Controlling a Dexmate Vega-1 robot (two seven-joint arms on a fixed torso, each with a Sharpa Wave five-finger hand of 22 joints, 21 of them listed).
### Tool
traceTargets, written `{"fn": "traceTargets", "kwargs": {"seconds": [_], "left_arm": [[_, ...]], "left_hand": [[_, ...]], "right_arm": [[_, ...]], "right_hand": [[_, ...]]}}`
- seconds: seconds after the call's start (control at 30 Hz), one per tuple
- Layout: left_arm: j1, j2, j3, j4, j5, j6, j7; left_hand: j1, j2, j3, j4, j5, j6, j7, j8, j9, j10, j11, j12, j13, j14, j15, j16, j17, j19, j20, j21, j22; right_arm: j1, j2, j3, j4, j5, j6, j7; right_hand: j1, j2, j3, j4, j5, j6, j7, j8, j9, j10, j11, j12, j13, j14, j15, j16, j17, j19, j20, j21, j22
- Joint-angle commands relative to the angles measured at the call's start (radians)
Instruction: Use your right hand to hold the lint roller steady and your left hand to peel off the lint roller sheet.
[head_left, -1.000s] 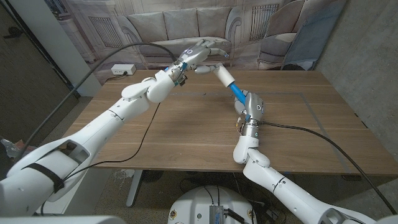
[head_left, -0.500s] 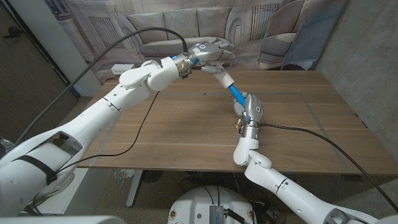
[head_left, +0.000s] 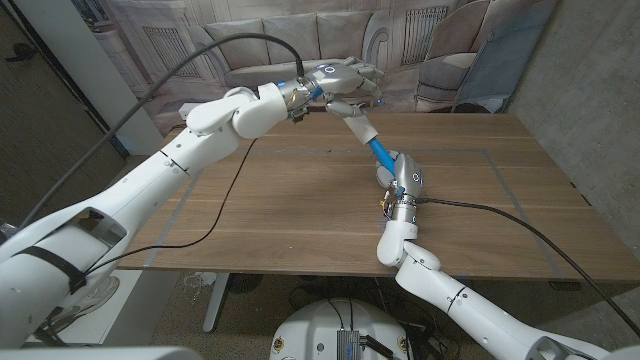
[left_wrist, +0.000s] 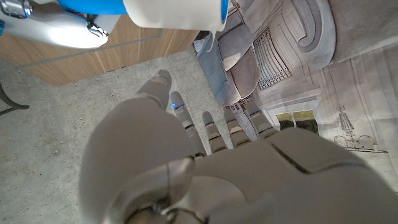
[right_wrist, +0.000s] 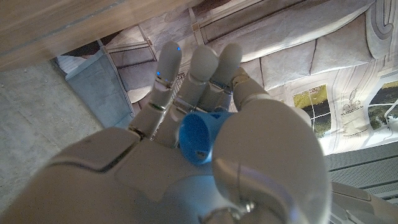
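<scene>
Right hand (head_left: 404, 178) grips the blue handle of the lint roller (head_left: 367, 137), tilting its white roll up toward the left hand (head_left: 338, 82), whose fingers hover spread just above it, so pinching the sheet's edge comes next.

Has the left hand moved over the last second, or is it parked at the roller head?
Yes. Against the table's far edge, the left hand has shifted toward picture right and slightly up, above the lint roller.
</scene>
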Motion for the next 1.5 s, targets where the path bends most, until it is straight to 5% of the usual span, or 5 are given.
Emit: {"fn": "traceTargets", "kwargs": {"seconds": [0.03, 0.17, 0.4, 0.87, 1.5], "left_arm": [[-0.03, 0.003, 0.005, -0.055, -0.057, 0.13, -0.164], [-0.072, -0.016, 0.036, -0.072, 0.008, 0.177, -0.224], [-0.111, -0.062, 0.082, -0.12, 0.221, 0.252, -0.297], [-0.14, -0.131, 0.08, -0.095, 0.276, 0.305, -0.46], [-0.16, -0.149, 0.1, -0.075, 0.323, 0.254, -0.456]], "left_hand": [[-0.05, 0.01, 0.0, 0.025, 0.011, 0.024, 0.087, 0.0, -0.013, 0.017, 0.02, 0.009, -0.003, 0.008, -0.009, 0.003, 0.005, -0.013, 0.001, 0.006, 0.007], [-0.077, 0.03, 0.016, 0.03, 0.041, -0.028, 0.145, -0.031, -0.019, -0.012, 0.068, -0.009, -0.009, -0.021, 0.019, -0.008, 0.003, -0.047, 0.015, 0.0, 0.011], [-0.082, 0.06, 0.057, 0.014, 0.125, -0.058, 0.139, -0.046, -0.015, -0.062, 0.087, -0.036, -0.009, -0.067, 0.043, -0.02, 0.001, -0.101, 0.035, -0.008, 0.018], [-0.16, 0.056, 0.089, 0.017, 0.259, 0.08, 0.23, 0.016, 0.01, -0.013, 0.119, -0.031, -0.008, -0.059, 0.057, -0.003, -0.003, -0.11, 0.03, 0.019, 0.035], [-0.178, -0.001, 0.116, -0.036, 0.317, 0.164, 0.188, 0.084, 0.062, 0.032, 0.099, -0.039, -0.014, -0.031, 0.048, 0.012, -0.016, -0.067, 0.027, 0.059, 0.036]], "right_arm": [[0.005, -0.009, -0.009, 0.016, 0.006, 0.034, -0.021], [0.002, -0.01, -0.006, 0.011, 0.013, 0.038, -0.017], [0.0, -0.011, -0.005, 0.005, 0.006, 0.022, -0.022], [0.022, -0.005, -0.009, 0.039, 0.002, 0.027, -0.027], [0.036, 0.003, -0.002, 0.064, 0.017, 0.042, -0.03]], "right_hand": [[-0.01, 0.018, 0.002, -0.001, 0.005, 0.097, 0.094, 0.005, 0.005, 0.039, 0.034, -0.003, -0.002, -0.011, -0.012, -0.003, 0.002, -0.002, -0.139, 0.004, 0.006], [-0.01, 0.019, 0.002, 0.0, 0.004, 0.095, 0.091, 0.004, 0.005, 0.036, 0.037, 0.0, 0.004, -0.011, -0.012, -0.003, 0.005, -0.003, -0.139, 0.004, 0.007], [-0.01, 0.019, 0.001, -0.001, 0.004, 0.096, 0.089, 0.004, 0.005, 0.037, 0.035, -0.002, 0.001, -0.016, -0.012, -0.008, 0.007, -0.008, -0.139, 0.004, 0.008], [-0.008, 0.02, -0.001, -0.001, 0.005, 0.097, 0.09, 0.004, 0.006, 0.035, 0.036, -0.002, 0.005, -0.012, -0.012, -0.006, 0.018, -0.009, -0.139, 0.005, 0.009], [-0.008, 0.019, -0.002, -0.001, 0.007, 0.097, 0.09, 0.003, 0.004, 0.035, 0.036, -0.003, 0.006, -0.014, -0.012, -0.005, 0.039, -0.011, -0.139, 0.005, 0.009]]}}
